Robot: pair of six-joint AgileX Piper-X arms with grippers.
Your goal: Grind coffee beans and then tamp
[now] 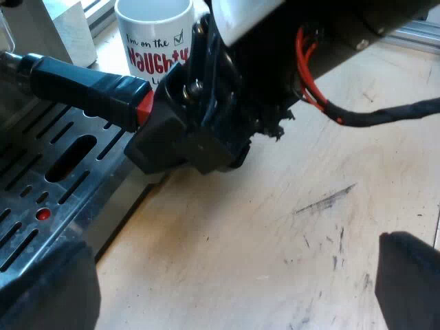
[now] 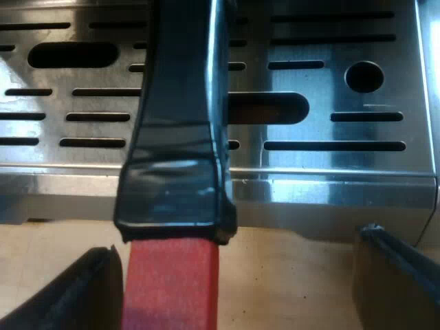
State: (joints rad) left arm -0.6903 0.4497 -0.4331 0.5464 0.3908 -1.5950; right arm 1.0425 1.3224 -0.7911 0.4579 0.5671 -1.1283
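Holding the right end effector (image 2: 237,275) open at the red end (image 2: 172,285) of the handle (image 2: 182,103), not clamping it. Setting its two black fingers (image 2: 75,295) on either side of that red end: one just beside it, too close to say whether touching, the other well apart, leaving bare desk (image 2: 289,275) in the gap. Looking along the handle from there: dark and glossy, running out over the slotted metal tray (image 2: 337,117), passing the tray's front lip and ending with the red part out over the desk.

Hanging the left end effector (image 1: 234,285) wide open and gripping nothing, one finger over the tray's front part, the other over the desk, both well apart from the handle. Seeing the handle from this side lying about level above the tray, raised clear of the slots, and the right end effector's black body crowding against the red tip. Not being able to tell what the handle's far end is joined to. Spotting a white mug (image 1: 155,41) with red and black lettering, upright beyond the right end effector, its foot hidden. Noting dark scuffs on the desk's pale wood between the left fingers.
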